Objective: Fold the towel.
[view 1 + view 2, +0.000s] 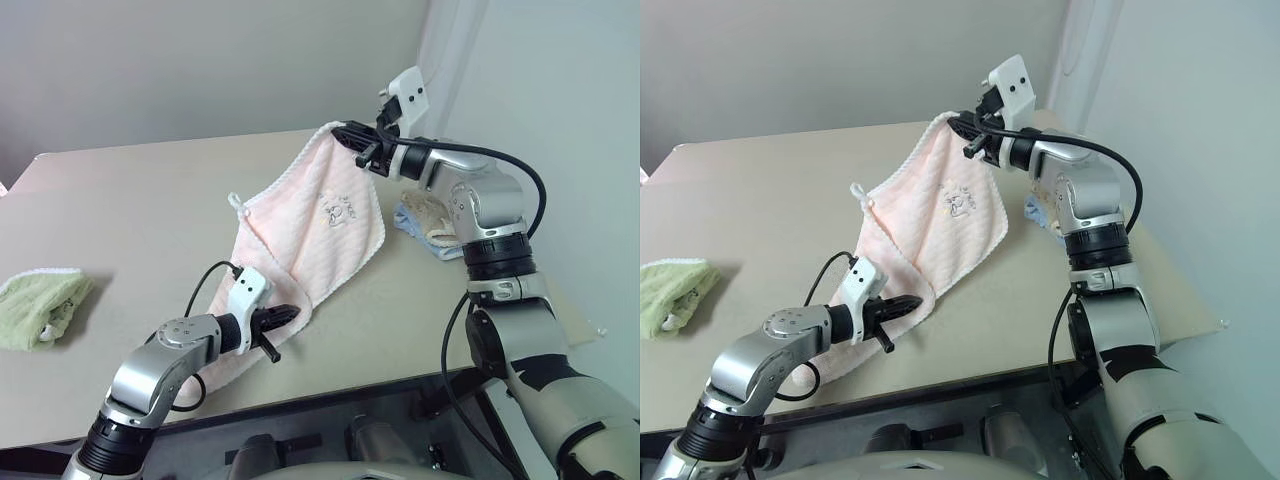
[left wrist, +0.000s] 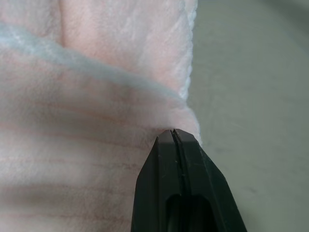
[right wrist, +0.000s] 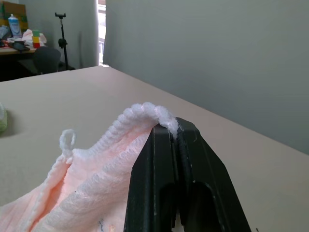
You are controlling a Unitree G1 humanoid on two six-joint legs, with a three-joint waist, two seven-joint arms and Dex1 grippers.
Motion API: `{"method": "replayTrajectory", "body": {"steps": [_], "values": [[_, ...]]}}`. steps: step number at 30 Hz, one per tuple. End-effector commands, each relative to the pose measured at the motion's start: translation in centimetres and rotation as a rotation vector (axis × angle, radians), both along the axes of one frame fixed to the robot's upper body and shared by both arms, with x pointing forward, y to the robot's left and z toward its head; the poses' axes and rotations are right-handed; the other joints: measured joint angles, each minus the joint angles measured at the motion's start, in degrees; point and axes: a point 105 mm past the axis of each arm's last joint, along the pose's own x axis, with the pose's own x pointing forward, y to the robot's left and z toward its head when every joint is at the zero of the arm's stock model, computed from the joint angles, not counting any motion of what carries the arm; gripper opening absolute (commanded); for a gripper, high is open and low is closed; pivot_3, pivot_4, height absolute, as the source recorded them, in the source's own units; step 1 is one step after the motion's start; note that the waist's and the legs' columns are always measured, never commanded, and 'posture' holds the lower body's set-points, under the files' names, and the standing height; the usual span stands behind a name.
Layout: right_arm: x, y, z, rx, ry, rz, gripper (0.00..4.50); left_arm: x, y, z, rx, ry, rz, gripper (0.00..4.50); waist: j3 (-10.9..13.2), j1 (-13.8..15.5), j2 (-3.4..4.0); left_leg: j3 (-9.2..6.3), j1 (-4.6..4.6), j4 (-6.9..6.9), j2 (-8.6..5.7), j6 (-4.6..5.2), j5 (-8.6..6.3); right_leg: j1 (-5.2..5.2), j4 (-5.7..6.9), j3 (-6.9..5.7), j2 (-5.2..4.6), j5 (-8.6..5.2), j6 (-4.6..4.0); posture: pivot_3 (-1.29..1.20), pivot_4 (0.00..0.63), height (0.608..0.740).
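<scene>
Pink towel held at one corner above the counter

Beige laminate forms the counter point(image 1: 150, 200), which is seen running from the grey back wall to the near edge. Over its middle the towel point(image 1: 320, 225) is stretched on a slant, pale pink and ribbed with white stitched edging; its upper corner is lifted clear of the surface, while its lower part drapes down to the counter near the front edge. The cloth is hung as a rough diamond, with one side corner drooping toward the robot's right.

A light green towel point(image 1: 40, 305) is seen bunched at the counter's left edge, well apart from the pink one. A small heap of tan and blue towels point(image 1: 425, 222) is partly hidden behind the right forearm.

The right gripper point(image 1: 345, 135) is closed on the towel's top corner, and in the right wrist view the white edging is seen pinched between the black fingers point(image 3: 164, 159). The left gripper point(image 1: 290, 313) is closed and empty at the towel's lower edge, the pink pile being seen at its tips in the left wrist view.

A grey embroidered motif point(image 1: 340, 209) is shown near the towel's middle. A small white loop point(image 1: 236, 202) is seen standing out from the left corner
</scene>
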Motion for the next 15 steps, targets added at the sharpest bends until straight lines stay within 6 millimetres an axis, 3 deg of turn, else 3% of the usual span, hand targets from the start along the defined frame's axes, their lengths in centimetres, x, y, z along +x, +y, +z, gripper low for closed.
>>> {"method": "replayTrajectory", "body": {"steps": [1,8,15], "values": [[-0.6,0.0,1.9,0.02,-0.07,0.011,0.0,-0.5,0.1,2.1,-0.014,-0.085,-0.065,0.58,0.0,0.0,0.0,0.0,0.0,-0.01,0.0,0.0,0.0,0.0,0.0,0.0,0.0,0.0,0.0,0.0,0.0,0.74],[-0.6,0.0,1.4,0.018,-0.061,0.01,0.0,0.0,0.7,0.8,0.131,-0.162,-0.095,3.02,0.0,0.0,0.01,0.0,0.01,0.0,0.0,0.0,0.0,0.0,-0.01,0.0,0.0,0.0,0.0,0.0,0.0,0.74],[-0.7,-0.2,1.1,0.016,-0.057,0.002,0.0,1.6,0.2,-1.3,0.293,-0.269,-0.154,3.02,0.0,0.1,0.01,0.0,0.0,-0.01,-0.01,0.0,0.0,0.0,-0.02,0.0,0.0,0.0,0.0,0.0,0.0,0.74]]}}
